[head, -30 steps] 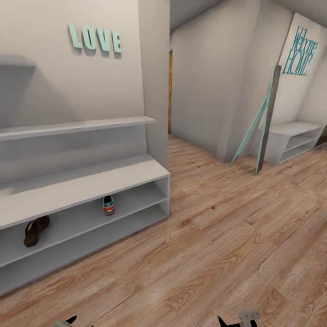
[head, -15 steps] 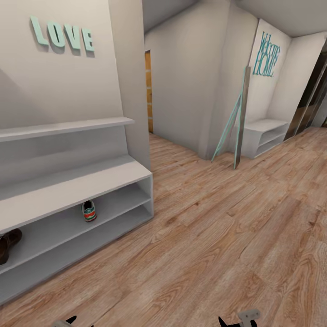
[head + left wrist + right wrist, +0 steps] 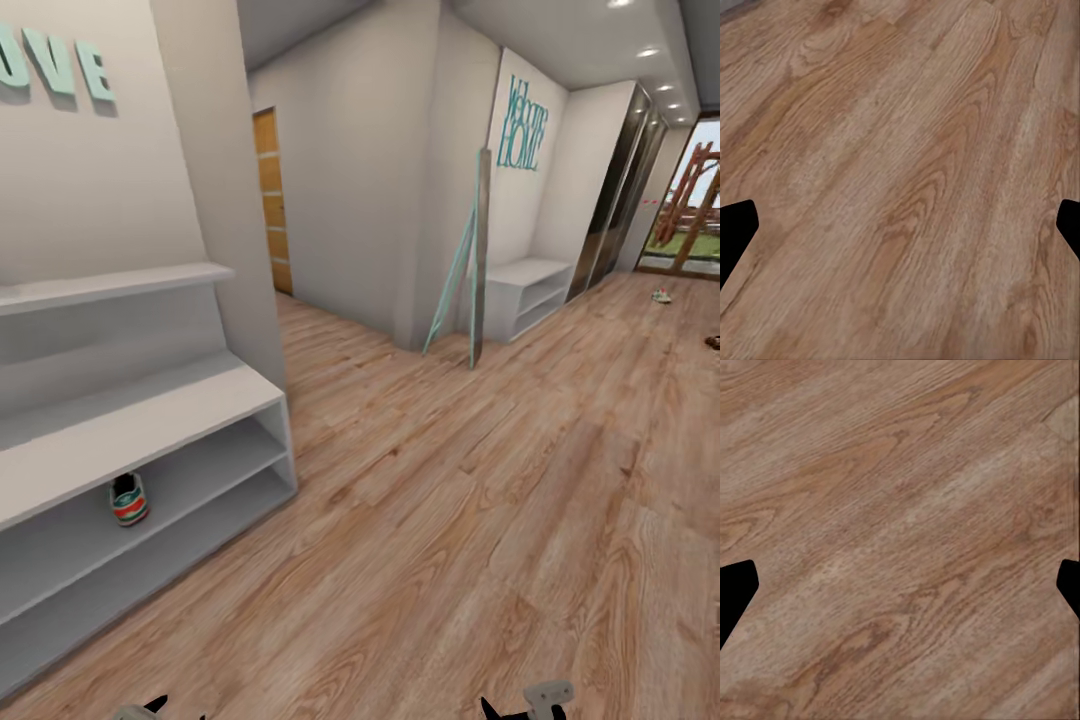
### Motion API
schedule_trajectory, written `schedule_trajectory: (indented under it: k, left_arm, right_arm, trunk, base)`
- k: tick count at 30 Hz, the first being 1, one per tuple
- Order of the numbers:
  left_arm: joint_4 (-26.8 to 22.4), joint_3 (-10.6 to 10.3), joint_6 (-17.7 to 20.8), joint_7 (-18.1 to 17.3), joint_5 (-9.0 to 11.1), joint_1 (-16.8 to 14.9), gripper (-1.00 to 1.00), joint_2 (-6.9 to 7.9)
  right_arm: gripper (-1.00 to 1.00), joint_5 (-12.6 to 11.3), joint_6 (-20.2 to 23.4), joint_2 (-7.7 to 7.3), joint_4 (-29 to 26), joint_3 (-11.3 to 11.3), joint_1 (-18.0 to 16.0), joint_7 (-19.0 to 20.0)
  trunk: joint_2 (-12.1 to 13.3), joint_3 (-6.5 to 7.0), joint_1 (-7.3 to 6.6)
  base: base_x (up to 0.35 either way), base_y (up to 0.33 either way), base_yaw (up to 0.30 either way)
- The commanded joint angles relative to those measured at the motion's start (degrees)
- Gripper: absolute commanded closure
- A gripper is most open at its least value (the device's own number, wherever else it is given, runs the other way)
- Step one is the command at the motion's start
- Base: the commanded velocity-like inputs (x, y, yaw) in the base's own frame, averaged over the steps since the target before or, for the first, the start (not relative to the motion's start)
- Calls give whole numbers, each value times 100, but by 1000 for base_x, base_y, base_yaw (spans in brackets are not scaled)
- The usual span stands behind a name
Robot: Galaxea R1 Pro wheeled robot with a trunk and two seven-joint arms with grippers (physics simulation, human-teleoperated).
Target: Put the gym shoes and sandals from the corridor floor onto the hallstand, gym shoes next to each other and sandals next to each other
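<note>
At the left stands the pale grey-white hallstand with its low bench and two open shelf levels; on its upper open shelf sits one white gym shoe with green stripes and a red tongue label, heel or toe end facing out, its long axis running into the shelf; moving right, the light brown wood-grain plank corridor floor stretches away past a plain low white bench; far down it, near the glazed door, lies a small pale shoe-like object, probably the second gym shoe, and a dark brown shape at the frame edge, possibly a sandal, too small to tell its axis; both lie ahead and to the right, nearer the right arm; the left gripper and right gripper are spread wide and empty over bare planks.
</note>
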Motion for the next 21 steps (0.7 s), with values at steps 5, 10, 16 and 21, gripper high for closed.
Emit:
schedule_trajectory:
  k: [5,10,16,21]
  left_arm:
    - [0,30,-16,150,-6,-3,-100,-3]
    - [1,23,-16,279,-1,-3,-100,-6]
    - [2,13,-16,301,-13,-3,-100,-10]
    - [2,13,-16,305,-18,-3,-100,-30]
  right_arm:
    - [-100,-50,-14,-1,7,37,-5,26]
    - [-100,-52,-14,-1,7,37,-5,26]
    - [-100,-53,-14,-1,7,37,-5,26]
    - [-100,-52,-14,-1,7,37,-5,26]
  trunk:
    - [-2,-5,2]
    - [-2,-5,2]
    - [-2,-5,2]
    - [-2,-5,2]
  base:
    - [268,-137,-268]
    - [276,-140,-268]
    - [298,-113,-268]
    - [310,-88,-268]
